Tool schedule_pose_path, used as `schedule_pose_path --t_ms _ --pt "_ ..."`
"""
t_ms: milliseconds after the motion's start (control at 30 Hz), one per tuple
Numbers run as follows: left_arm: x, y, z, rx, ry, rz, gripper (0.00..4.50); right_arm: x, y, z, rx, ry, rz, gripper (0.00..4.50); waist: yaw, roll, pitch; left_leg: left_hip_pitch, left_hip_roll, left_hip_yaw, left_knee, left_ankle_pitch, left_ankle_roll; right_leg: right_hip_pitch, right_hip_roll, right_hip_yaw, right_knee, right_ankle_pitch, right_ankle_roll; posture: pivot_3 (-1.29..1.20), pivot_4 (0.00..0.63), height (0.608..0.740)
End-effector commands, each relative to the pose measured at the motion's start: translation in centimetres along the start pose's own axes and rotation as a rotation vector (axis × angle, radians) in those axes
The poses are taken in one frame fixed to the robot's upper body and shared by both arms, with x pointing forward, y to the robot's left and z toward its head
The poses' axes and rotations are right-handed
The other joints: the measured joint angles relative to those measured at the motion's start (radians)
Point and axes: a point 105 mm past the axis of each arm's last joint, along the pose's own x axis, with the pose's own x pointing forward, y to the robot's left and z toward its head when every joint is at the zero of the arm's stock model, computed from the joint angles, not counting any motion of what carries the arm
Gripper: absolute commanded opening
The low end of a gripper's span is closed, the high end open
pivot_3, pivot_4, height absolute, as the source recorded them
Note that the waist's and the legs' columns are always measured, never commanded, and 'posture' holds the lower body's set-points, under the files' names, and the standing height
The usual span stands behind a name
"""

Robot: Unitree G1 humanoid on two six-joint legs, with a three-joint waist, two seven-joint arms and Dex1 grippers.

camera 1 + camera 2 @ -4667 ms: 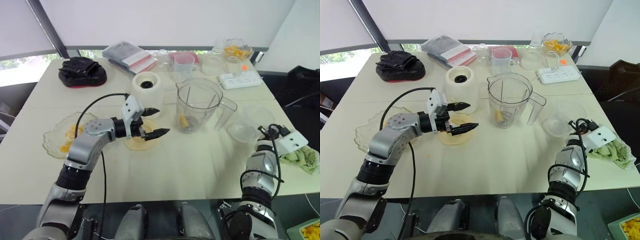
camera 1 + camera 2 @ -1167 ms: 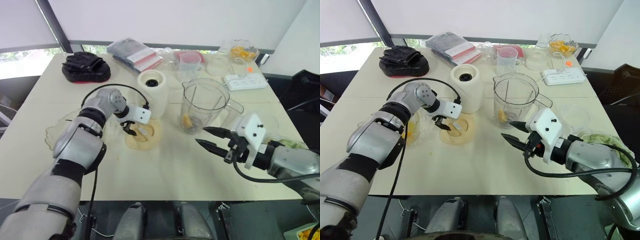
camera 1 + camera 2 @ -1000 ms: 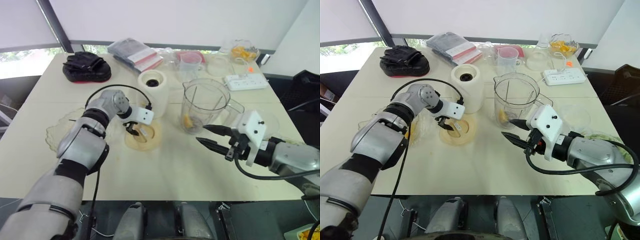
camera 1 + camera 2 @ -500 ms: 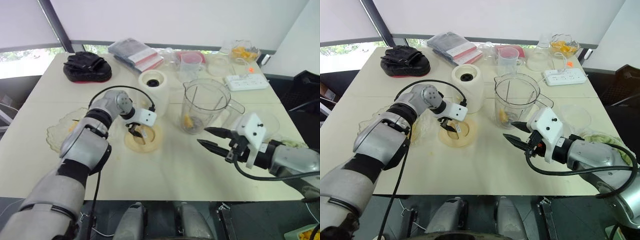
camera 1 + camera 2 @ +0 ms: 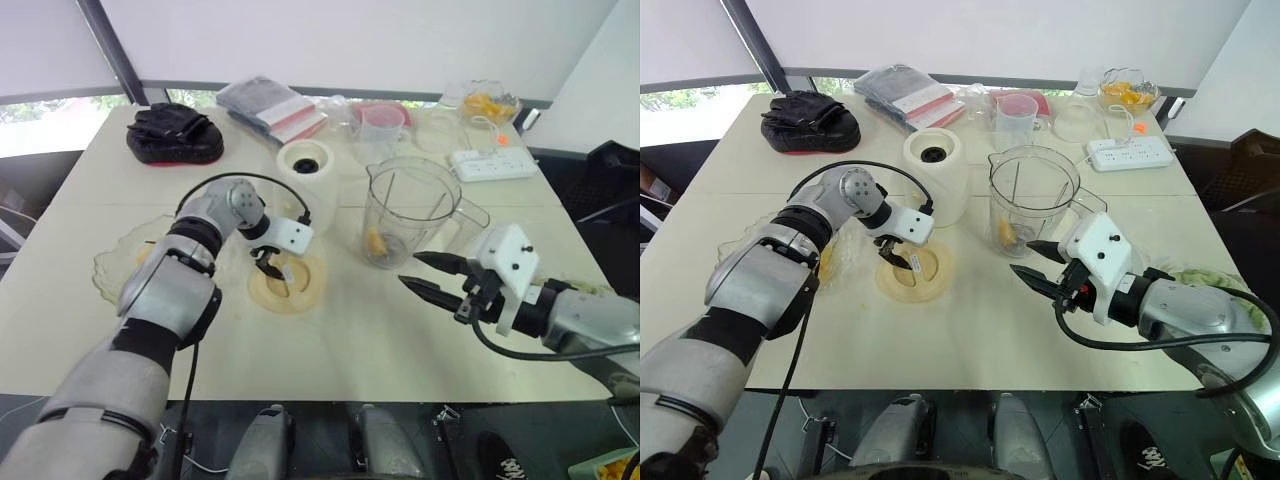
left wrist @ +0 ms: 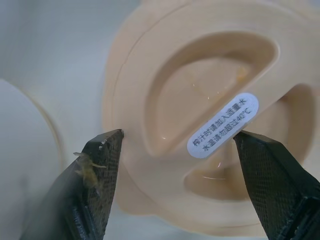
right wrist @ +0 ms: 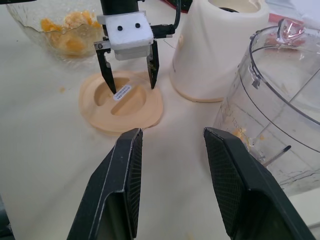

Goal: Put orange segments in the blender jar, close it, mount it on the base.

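The clear blender jar (image 5: 405,205) stands mid-table with a few orange segments (image 5: 375,242) at its bottom. Its cream lid (image 5: 295,290) lies flat on the table to the jar's left, in front of the cream base (image 5: 307,180). My left gripper (image 5: 272,268) points down over the lid and is part shut on it. In the left wrist view one fingertip (image 6: 100,170) is at the lid's rim (image 6: 125,100), the other by the labelled ridge. My right gripper (image 5: 425,275) hovers open just in front of the jar, holding nothing.
A glass bowl (image 5: 112,262) with orange segments sits at the left. Further back are black gloves (image 5: 172,138), packets (image 5: 275,108), a measuring cup (image 5: 382,128), a power strip (image 5: 487,162) and another bowl of oranges (image 5: 485,102). A green cloth (image 5: 1205,278) lies at the right edge.
Since the earliest frames my left gripper has turned down onto the lid and my right arm has come up in front of the jar. Over the last second both shifted only slightly.
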Motion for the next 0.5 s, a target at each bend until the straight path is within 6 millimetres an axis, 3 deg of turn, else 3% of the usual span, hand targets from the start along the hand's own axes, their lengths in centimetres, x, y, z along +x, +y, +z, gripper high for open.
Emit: schedule_pose_path --t_ms 33,333,500 --pt "-0.6 0.6 0.7 0.042 -0.020 0.021 3.65 -0.2 -0.2 1.0 -0.044 -0.029 -0.005 2.01 0.000 0.000 0.000 0.000 0.000 0.000 0.000 0.000 0.000 0.000 0.000 0.000 0.000 0.000 0.000 0.00 0.150 0.740" --pt "-1.2 1.2 2.7 0.201 -0.128 0.101 3.65 -0.1 -0.2 0.9 -0.046 -0.028 0.005 2.01 0.000 0.000 0.000 0.000 0.000 0.000 0.000 0.000 0.000 0.000 0.000 0.000 0.000 0.000 0.000 0.00 0.150 0.740" --pt "-1.4 0.8 2.6 0.286 -0.107 0.071 3.65 -0.1 -0.2 0.9 -0.047 -0.028 0.008 2.01 -0.001 0.000 0.000 0.000 0.000 0.000 0.000 0.000 0.000 0.000 0.000 0.000 0.000 0.000 0.000 0.00 0.150 0.740"
